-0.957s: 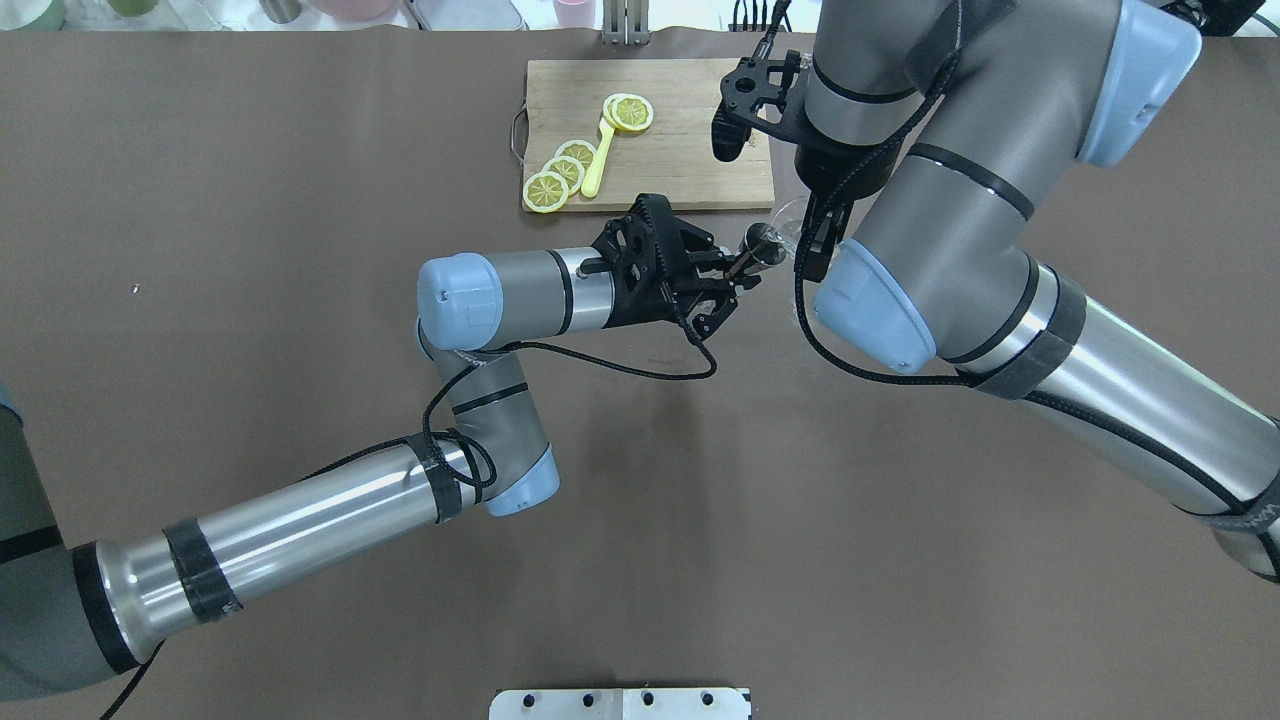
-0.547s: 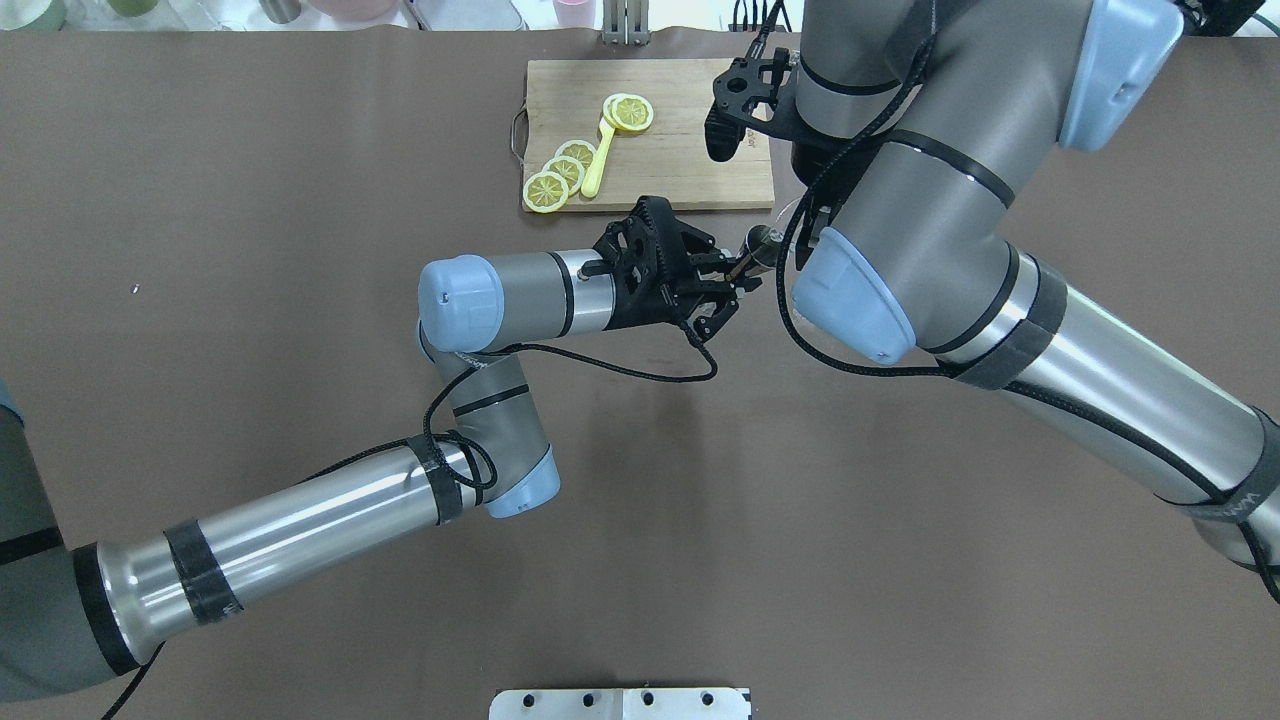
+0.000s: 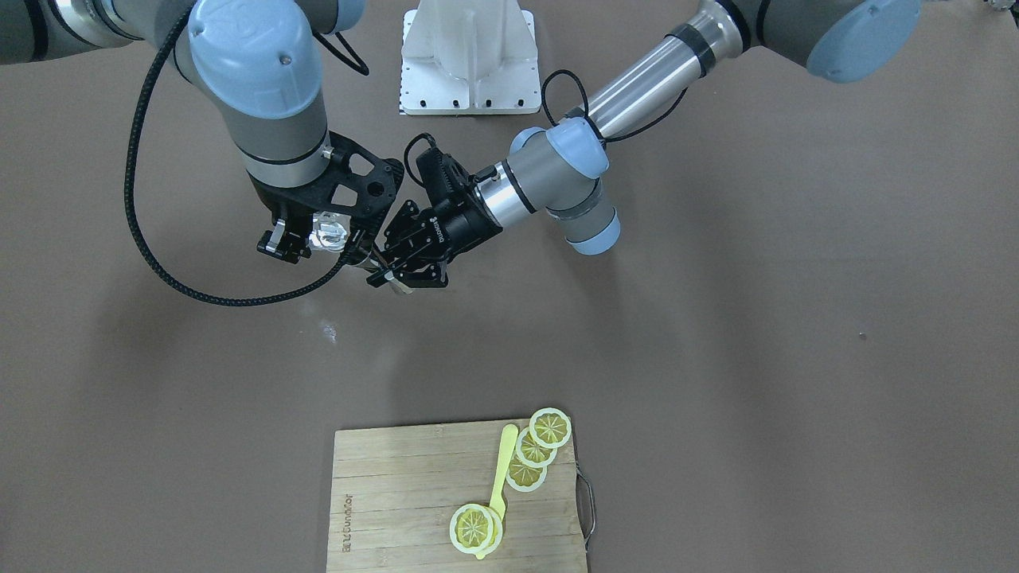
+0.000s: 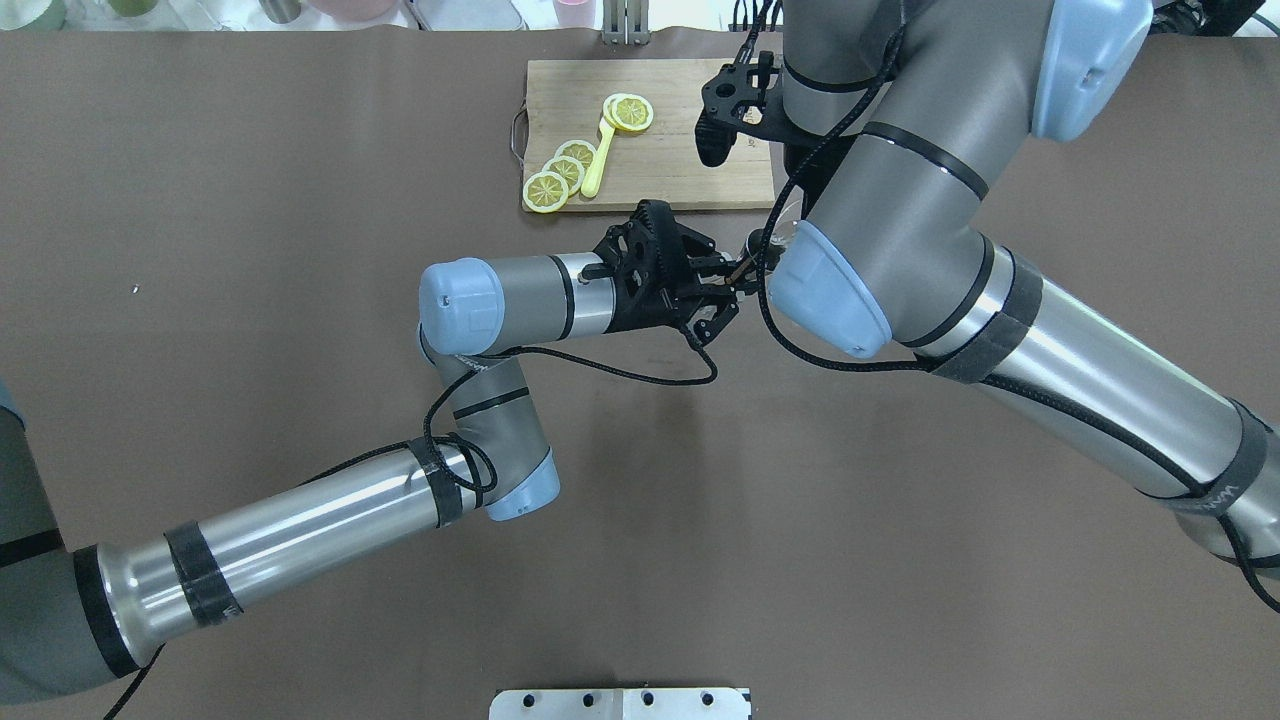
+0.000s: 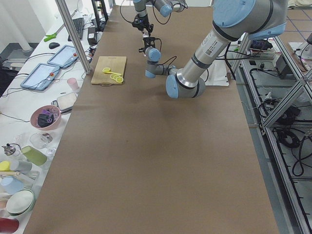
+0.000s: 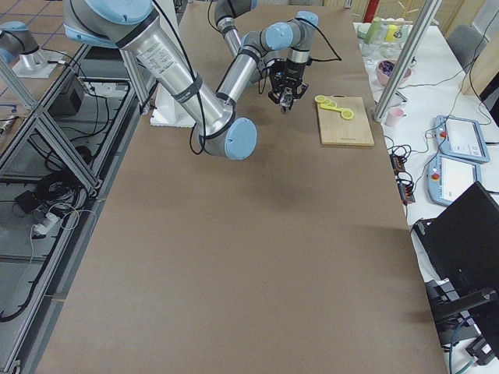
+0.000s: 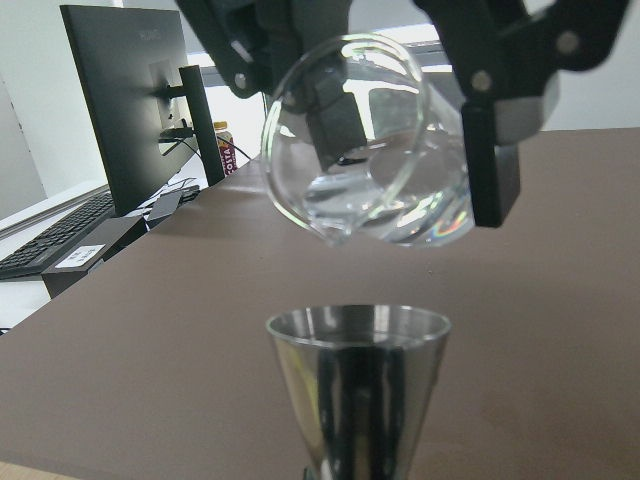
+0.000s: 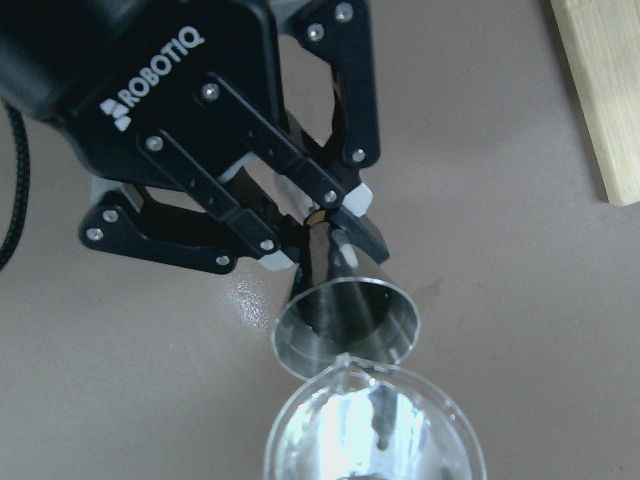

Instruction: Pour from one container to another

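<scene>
The steel jigger [image 7: 357, 380] stands upright, my left gripper [image 8: 315, 215] shut on its narrow waist above the table. Just above its open mouth hangs the clear glass cup [image 7: 360, 140], tilted on its side with its lip towards the jigger's rim [image 8: 345, 320]. My right gripper [image 3: 318, 237] is shut on the cup [image 3: 328, 233] from above. In the overhead view my right arm's elbow covers most of the cup [image 4: 785, 222] and part of the jigger [image 4: 752, 245]. I cannot tell whether liquid is flowing.
A wooden cutting board [image 4: 690, 170] with lemon slices [image 4: 630, 112] and a yellow spoon [image 4: 597, 160] lies just beyond the grippers. A small wet spot [image 3: 329, 328] marks the brown table below them. The white base plate [image 4: 620, 703] sits at the near edge.
My right arm has swung left in the overhead view, its elbow now hiding more of the cup and jigger. The left arm and jigger have stayed put.
</scene>
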{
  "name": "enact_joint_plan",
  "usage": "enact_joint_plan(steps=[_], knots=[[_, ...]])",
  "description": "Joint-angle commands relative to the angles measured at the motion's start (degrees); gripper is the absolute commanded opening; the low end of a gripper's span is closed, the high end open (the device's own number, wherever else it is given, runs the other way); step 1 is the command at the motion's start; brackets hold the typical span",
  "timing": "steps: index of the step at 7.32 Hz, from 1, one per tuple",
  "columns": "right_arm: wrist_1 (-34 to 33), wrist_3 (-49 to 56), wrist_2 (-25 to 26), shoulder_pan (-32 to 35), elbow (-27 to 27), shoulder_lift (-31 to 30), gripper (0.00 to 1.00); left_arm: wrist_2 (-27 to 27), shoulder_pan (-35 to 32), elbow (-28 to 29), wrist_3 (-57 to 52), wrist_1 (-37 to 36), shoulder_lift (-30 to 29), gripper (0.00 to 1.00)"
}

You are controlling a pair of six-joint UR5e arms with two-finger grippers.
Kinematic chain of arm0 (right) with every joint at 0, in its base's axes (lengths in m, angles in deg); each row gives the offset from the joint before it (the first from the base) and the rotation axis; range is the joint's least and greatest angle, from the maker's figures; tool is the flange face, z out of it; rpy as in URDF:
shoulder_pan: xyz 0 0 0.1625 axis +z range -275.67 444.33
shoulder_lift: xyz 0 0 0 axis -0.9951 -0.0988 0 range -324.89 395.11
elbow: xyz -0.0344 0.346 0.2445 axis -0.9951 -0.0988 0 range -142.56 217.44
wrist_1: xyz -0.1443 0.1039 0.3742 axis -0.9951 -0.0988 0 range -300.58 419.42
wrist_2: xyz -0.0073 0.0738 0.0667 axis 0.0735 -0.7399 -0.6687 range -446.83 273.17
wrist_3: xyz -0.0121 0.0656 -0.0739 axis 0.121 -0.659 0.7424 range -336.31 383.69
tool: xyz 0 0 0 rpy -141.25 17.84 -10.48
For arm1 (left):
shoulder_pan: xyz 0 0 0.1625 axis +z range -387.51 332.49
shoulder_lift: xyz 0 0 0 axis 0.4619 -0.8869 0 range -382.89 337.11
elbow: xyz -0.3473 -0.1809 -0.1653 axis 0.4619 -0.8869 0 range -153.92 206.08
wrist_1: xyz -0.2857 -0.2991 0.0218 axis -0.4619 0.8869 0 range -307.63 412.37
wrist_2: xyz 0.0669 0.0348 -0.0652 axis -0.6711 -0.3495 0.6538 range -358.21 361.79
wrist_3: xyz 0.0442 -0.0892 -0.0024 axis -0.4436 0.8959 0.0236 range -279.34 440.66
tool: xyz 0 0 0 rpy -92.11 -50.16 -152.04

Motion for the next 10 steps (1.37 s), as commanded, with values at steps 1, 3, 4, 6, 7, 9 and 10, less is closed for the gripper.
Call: enact_joint_plan(steps=[1, 3, 4, 6, 7, 9, 10], knots=[[-1.53, 0.21, 0.65, -0.56, -0.50, 0.64, 0.00, -0.09, 0.09, 0.00, 0.00, 0.02, 0.00, 0.00], [-3.81, 1.26, 1.01, -0.65, -0.94, 1.61, 0.00, -0.09, 0.09, 0.00, 0.00, 0.02, 0.00, 0.00], [-4.52, 1.79, 1.09, -0.83, -1.29, 2.13, 0.00, -0.09, 0.17, 0.00, 0.00, 0.02, 0.00, 0.00], [-5.40, 1.88, 1.45, -0.83, -1.38, 2.49, 0.00, -0.09, 0.18, 0.00, 0.00, 0.02, 0.00, 0.00], [-6.45, 1.97, 1.97, -0.92, -1.99, 3.36, 0.00, -0.09, 0.18, -0.09, 0.00, 0.02, 0.00, 0.00], [-7.07, 2.14, 2.32, -1.09, -2.96, 3.98, 0.00, -0.09, 0.18, -0.35, 0.00, 0.02, 0.00, 0.00], [-7.60, 2.23, 2.50, -1.09, -2.97, 4.25, 0.00, -0.09, 0.18, -0.35, 0.00, 0.02, 0.00, 0.00]])
